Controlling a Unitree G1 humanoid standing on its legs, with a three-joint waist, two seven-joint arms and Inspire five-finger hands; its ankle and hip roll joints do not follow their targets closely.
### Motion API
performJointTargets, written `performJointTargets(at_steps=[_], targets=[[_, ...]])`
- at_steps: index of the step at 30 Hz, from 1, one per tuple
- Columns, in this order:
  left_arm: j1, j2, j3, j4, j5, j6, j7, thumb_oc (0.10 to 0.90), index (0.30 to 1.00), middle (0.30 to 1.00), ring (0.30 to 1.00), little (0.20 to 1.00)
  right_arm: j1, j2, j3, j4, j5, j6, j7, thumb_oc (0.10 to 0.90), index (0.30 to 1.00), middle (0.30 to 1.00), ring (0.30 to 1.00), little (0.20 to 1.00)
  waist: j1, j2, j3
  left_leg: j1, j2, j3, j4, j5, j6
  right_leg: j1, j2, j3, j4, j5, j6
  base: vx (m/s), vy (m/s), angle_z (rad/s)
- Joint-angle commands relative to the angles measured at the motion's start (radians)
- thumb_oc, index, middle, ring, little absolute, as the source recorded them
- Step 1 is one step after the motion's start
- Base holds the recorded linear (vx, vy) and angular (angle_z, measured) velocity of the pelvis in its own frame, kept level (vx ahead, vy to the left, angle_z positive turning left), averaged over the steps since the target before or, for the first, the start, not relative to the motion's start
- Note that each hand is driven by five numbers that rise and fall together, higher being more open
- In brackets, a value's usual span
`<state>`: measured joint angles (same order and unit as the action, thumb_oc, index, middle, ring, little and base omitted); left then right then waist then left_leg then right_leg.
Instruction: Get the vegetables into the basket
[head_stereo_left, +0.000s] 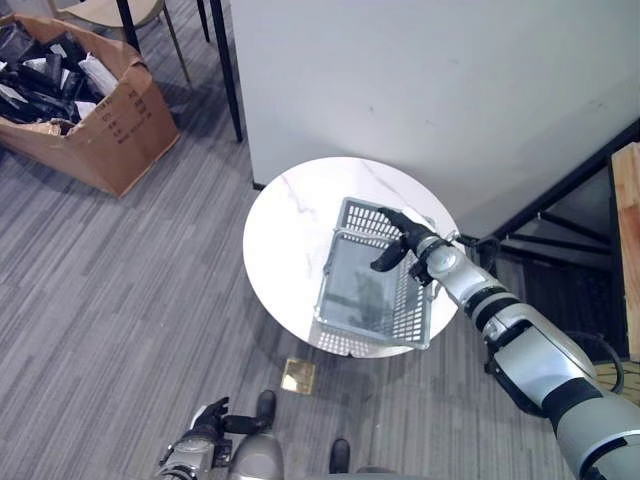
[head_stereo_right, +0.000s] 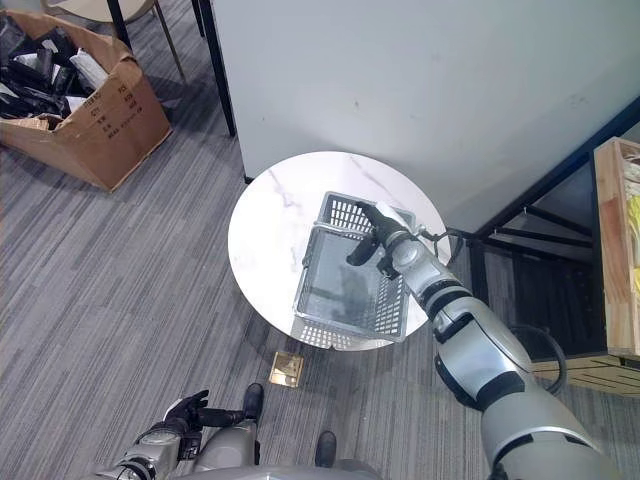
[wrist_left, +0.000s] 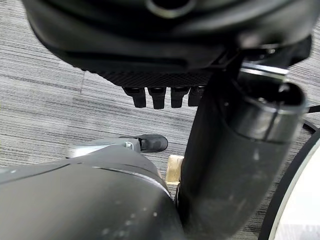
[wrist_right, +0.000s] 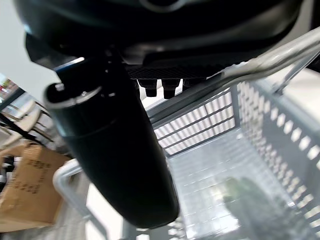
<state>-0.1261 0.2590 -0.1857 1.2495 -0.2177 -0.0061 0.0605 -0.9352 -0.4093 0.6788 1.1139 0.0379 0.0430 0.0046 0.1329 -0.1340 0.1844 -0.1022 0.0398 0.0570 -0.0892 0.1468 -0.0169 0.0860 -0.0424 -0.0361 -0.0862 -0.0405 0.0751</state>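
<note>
— Where is the basket (head_stereo_left: 375, 293)?
— The grey plastic basket stands on the round white marble table (head_stereo_left: 290, 240), at the right edge. Its long axis runs from the near edge to the far edge.

— Is a vegetable inside?
— In the right wrist view a blurred green thing (wrist_right: 260, 210) lies on the basket floor; I cannot tell which vegetable.

— And the hands?
— The right hand (head_stereo_left: 405, 240) has its fingers spread at the wire handle (wrist_right: 260, 62). The left hand (head_stereo_left: 208, 420) hangs low above the carpet floor (head_stereo_left: 120, 300), fingers relaxed and apart.

— Any writing?
— Print on the cardboard box (head_stereo_left: 110, 120), too small to read.
</note>
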Motion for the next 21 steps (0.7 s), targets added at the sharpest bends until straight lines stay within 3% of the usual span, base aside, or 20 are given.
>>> performJointTargets(at_steps=[1,4,13,21], targets=[[0.093,0.001,-0.107,0.105,0.030,0.040,0.003,0.900,1.000,1.000,1.000,1.000,-0.154,-0.040,0.024,-0.009,-0.100,-0.027,-0.030,0.400,0.300,0.300,0.300,0.300,0.021,-0.019,-0.018,0.067,0.000,-0.069,0.002,-0.088,-0.048,-0.112,-0.021,0.021,-0.001,0.134,0.052,0.00,0.000,0.00],[0.092,-0.004,-0.115,0.102,0.033,0.042,-0.002,0.900,1.000,1.000,1.000,1.000,-0.145,-0.028,0.040,0.004,-0.145,-0.023,-0.017,0.400,0.300,0.300,0.300,0.300,0.014,-0.020,-0.026,0.080,-0.001,-0.070,0.002,-0.095,-0.046,-0.102,-0.023,0.023,-0.001,0.130,0.050,0.00,0.000,0.00],[0.095,-0.003,-0.110,0.101,0.049,0.049,-0.016,0.900,1.000,1.000,1.000,1.000,-0.088,-0.059,0.005,-0.035,-0.124,-0.017,-0.004,0.400,0.300,0.300,0.300,0.300,0.005,-0.012,-0.040,0.101,-0.005,-0.065,0.002,-0.104,-0.045,-0.082,-0.032,0.021,-0.001,0.127,0.052,0.00,0.000,0.00],[0.111,-0.004,-0.081,0.104,0.082,0.062,-0.027,0.900,1.000,1.000,1.000,1.000,-0.011,-0.199,-0.008,-0.331,-0.186,-0.023,0.004,0.400,0.300,0.300,0.300,0.300,-0.025,-0.001,-0.074,0.139,-0.012,-0.048,0.002,-0.122,-0.039,-0.057,-0.038,0.027,0.000,0.123,0.056,0.00,0.000,0.00]])
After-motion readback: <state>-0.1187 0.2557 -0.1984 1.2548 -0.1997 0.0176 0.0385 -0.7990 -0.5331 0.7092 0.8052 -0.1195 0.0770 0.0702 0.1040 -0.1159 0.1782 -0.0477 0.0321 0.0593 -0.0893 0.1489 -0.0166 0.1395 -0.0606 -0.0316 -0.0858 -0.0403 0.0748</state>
